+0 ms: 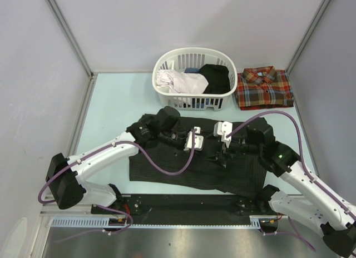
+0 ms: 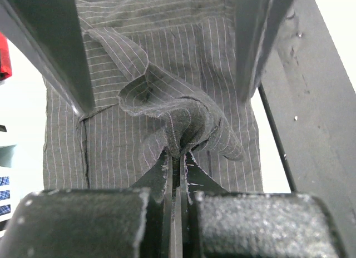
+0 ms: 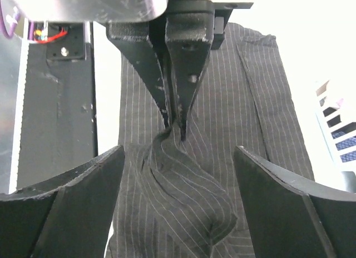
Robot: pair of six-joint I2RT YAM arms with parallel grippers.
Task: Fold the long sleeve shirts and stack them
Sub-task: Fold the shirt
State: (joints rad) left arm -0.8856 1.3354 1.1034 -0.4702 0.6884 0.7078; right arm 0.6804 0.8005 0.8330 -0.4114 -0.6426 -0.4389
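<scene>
Top view: one charcoal pinstripe shirt lies spread flat on the counter in the lower middle of the frame. Long axis runs left to right, stripes running the same way. Collar end not made out.

One plaid shirt, red-orange-green, sits folded at the upper right. Its collar points to the top of the frame. It lies just beside the white basket.

Count: two shirts on the counter and one basket. The basket holds white, black and blue cloth, too bunched to count.

Left gripper: jaws clenched on a pinched-up ridge of the pinstripe shirt near its middle. The cloth rises into a crumpled peak just ahead of the tips.

Right gripper: jaws spread wide and released. One finger stands on each side of the same ridge, nose to nose with the left gripper. They hold nothing. Whether the pads brush the cloth, cannot tell.

The two grippers meet over the shirt's centre, right of mid-frame in the top view.
</scene>
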